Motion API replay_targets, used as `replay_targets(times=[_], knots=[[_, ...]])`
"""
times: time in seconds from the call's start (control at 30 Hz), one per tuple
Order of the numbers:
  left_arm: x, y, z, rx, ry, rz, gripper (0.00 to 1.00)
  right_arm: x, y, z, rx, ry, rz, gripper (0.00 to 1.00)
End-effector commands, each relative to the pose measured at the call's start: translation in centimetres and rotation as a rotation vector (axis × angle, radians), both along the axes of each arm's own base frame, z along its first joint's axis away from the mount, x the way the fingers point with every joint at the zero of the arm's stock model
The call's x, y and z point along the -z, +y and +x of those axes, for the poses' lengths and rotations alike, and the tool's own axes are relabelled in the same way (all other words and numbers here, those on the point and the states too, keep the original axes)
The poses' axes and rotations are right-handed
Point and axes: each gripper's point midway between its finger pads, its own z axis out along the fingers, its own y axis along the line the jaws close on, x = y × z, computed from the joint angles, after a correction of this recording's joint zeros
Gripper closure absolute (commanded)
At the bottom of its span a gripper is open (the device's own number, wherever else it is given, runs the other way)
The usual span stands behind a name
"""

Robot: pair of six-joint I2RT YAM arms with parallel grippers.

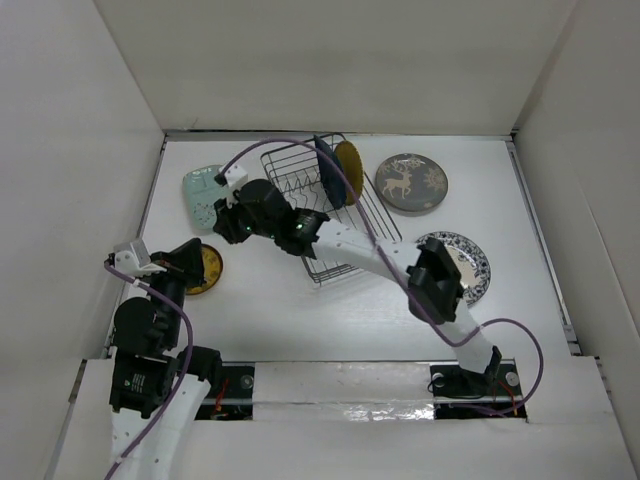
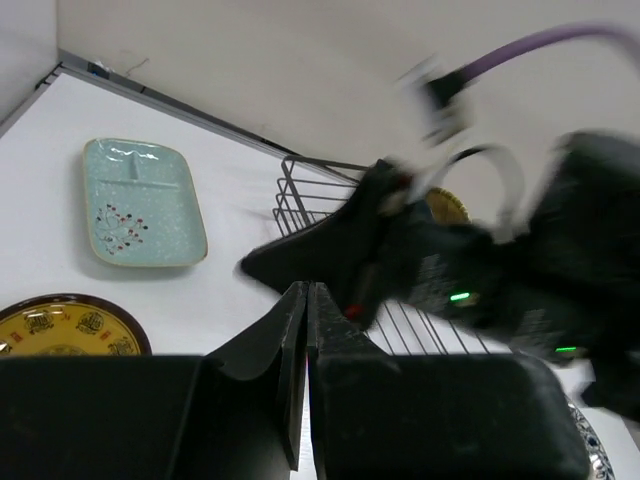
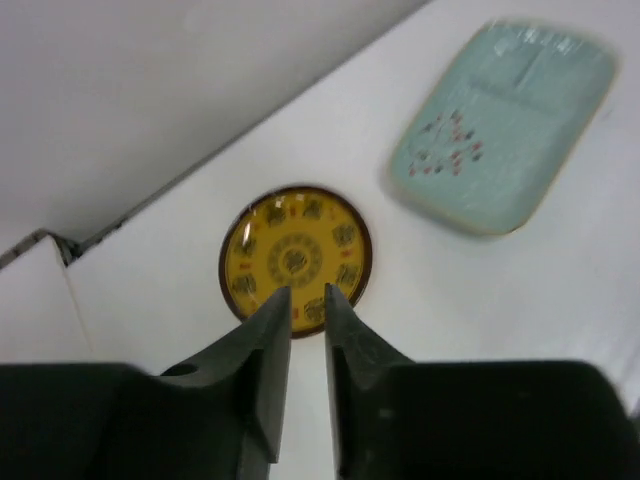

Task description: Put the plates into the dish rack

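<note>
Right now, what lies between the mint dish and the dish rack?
The right gripper hangs between the mint dish and the dish rack; no plate lies there. The top view shows it.

No text is legible; marks on the yellow plate are blurred.

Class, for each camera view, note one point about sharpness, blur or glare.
Top external: sharp overall, glare on the shiny rail between the arm bases. Left wrist: the right arm smeared by motion blur, the mint dish crisp. Right wrist: soft throughout, the yellow plate fuzzy.
</note>
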Motion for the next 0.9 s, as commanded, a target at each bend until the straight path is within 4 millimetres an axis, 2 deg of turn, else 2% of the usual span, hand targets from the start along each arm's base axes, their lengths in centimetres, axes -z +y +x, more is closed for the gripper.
replay_targets(times=[0.0, 0.07, 0.13, 0.2, 0.27, 0.3, 0.4, 0.43, 0.53, 0.73, 0.77, 0.83, 0.87], knots=[[-1.6, 0.6, -0.4, -0.030, -0.054, -0.025, 0.98, 3.8, 2.8, -0.6, -0.067, 0.166, 0.029, 0.63], [-1.4, 0.4, -0.1, -0.023, -0.042, -0.023, 0.94, 6.6, 3.8, -0.3, -0.053, 0.226, 0.006, 0.47], [-1.1, 0.3, 0.1, -0.017, -0.032, -0.019, 0.90, 8.0, 4.4, -0.4, -0.051, 0.273, 0.012, 0.42], [-1.2, 0.2, 0.1, -0.012, -0.035, -0.019, 0.88, 10.5, 5.0, -0.4, -0.052, 0.315, -0.004, 0.42], [-1.1, 0.1, 0.1, -0.008, -0.034, -0.017, 0.86, 12.0, 5.4, -0.8, -0.059, 0.362, -0.003, 0.41], [-1.1, 0.1, 0.1, -0.007, -0.034, -0.020, 0.86, 13.7, 5.4, -0.9, -0.054, 0.385, -0.020, 0.41], [-1.2, 0.0, 0.0, 0.000, -0.040, -0.020, 0.85, 15.6, 5.8, -1.4, -0.060, 0.440, -0.015, 0.41], [-1.1, -0.1, 0.1, 0.003, -0.037, -0.018, 0.84, 16.9, 6.0, -1.7, -0.065, 0.473, -0.019, 0.41], [-1.1, -0.2, 0.1, 0.006, -0.035, -0.016, 0.84, 18.0, 6.6, -2.2, -0.080, 0.525, 0.012, 0.43], [-1.1, -0.2, 0.2, 0.009, -0.034, -0.012, 0.83, 18.8, 7.6, -2.1, -0.070, 0.575, 0.057, 0.49], [-1.1, -0.2, 0.1, 0.009, -0.035, -0.014, 0.83, 19.2, 7.4, -1.5, -0.050, 0.589, 0.069, 0.52], [-1.2, -0.2, 0.1, 0.009, -0.040, -0.013, 0.83, 19.3, 7.6, -1.4, -0.038, 0.610, 0.092, 0.58], [-1.2, -0.2, 0.0, 0.009, -0.040, -0.013, 0.82, 19.4, 7.5, -1.5, -0.036, 0.618, 0.093, 0.64]])
